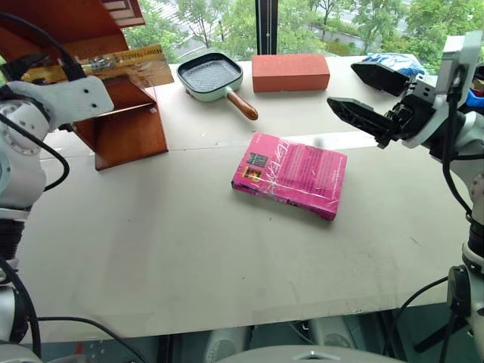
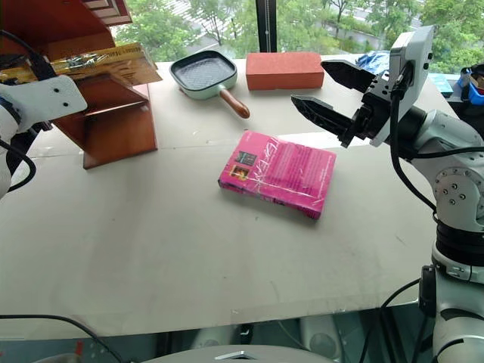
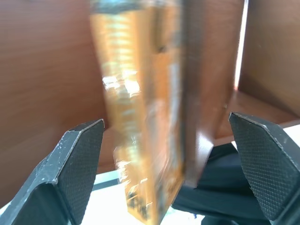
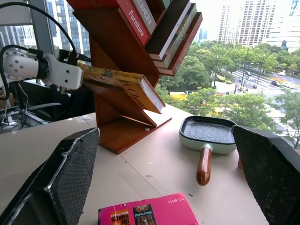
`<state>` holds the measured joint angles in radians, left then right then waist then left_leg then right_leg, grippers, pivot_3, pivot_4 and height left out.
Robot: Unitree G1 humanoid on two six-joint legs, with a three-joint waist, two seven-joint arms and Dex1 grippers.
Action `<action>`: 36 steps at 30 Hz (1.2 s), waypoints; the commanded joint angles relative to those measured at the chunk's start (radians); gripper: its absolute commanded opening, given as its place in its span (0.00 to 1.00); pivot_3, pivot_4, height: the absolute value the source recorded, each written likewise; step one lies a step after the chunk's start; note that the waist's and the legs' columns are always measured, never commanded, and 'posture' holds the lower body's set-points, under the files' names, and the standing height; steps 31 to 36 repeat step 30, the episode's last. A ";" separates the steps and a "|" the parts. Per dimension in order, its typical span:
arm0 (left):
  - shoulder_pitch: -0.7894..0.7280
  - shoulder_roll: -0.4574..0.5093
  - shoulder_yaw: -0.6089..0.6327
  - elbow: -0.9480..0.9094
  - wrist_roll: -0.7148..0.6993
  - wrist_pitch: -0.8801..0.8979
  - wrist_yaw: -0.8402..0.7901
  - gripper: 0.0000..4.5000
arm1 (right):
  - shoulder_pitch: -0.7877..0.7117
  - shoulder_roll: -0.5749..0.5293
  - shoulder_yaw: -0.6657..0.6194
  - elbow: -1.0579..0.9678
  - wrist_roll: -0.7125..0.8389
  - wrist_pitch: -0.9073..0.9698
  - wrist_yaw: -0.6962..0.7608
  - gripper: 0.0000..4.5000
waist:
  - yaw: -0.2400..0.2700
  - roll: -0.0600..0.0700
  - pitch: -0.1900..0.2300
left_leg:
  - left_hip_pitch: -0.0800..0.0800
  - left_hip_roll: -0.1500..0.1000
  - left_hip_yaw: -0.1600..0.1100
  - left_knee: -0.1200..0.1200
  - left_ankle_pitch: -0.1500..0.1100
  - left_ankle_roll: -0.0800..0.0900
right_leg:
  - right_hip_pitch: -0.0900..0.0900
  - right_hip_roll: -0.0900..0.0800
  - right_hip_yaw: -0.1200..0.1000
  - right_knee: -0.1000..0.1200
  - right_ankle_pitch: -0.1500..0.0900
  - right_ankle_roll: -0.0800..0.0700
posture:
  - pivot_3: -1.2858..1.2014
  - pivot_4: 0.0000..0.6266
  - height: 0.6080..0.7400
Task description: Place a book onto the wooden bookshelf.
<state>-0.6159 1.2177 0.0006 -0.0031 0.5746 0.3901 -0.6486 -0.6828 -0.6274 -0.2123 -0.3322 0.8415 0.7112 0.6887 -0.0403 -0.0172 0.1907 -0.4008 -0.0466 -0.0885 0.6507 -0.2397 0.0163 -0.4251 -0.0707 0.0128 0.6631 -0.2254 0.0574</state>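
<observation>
Two end effectors are ours, and the left end effector (image 3: 166, 178) is the one at the book (image 4: 123, 83): its fingers stand spread either side of the volume, clear of it. We see the book lying on a slanted board of the wooden bookshelf (image 1: 125, 128), long axis along the slope, at the far left. Our right end effector (image 2: 333, 94), open and empty, hangs over the worktop (image 1: 189, 249), well apart.
</observation>
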 commanded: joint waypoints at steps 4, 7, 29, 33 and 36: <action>-0.111 -0.040 0.071 -0.134 -0.027 -0.002 0.033 0.98 | 0.013 0.005 -0.011 -0.031 -0.004 -0.034 0.000 1.00 | 0.004 0.000 0.000 | 0.000 0.000 0.000 0.001 0.000 0.000 | 0.000 0.000 0.000 0.000 0.000 0.000 | 0.52 0.24 1.00; -0.106 -0.066 0.083 -0.168 -0.054 0.041 0.006 0.98 | 0.022 0.003 -0.013 -0.032 -0.006 -0.038 0.002 1.00 | -0.002 0.000 0.000 | 0.001 0.000 0.001 0.001 0.000 0.000 | 0.000 0.000 0.001 0.001 0.000 0.000 | 0.52 0.24 1.00; 0.840 -0.889 0.132 -0.695 -0.700 0.249 0.005 0.98 | 0.759 0.012 0.003 0.269 -0.410 -0.655 0.258 1.00 | 0.025 -0.001 -0.005 | 0.017 0.005 0.005 0.003 0.000 0.000 | 0.015 0.001 0.005 -0.002 0.002 0.000 | 0.52 0.24 1.00; 0.851 -0.893 0.134 -0.680 -0.707 0.225 0.012 0.98 | 0.773 0.015 0.003 0.277 -0.417 -0.668 0.260 1.00 | 0.025 -0.001 -0.005 | 0.021 0.006 0.005 0.003 0.000 0.000 | 0.019 0.001 0.005 -0.002 -0.003 -0.001 | 0.52 0.24 1.00; 0.851 -0.893 0.134 -0.680 -0.707 0.225 0.012 0.98 | 0.773 0.015 0.003 0.277 -0.417 -0.668 0.260 1.00 | 0.025 -0.001 -0.005 | 0.021 0.006 0.005 0.003 0.000 0.000 | 0.019 0.001 0.005 -0.002 -0.003 -0.001 | 0.52 0.24 1.00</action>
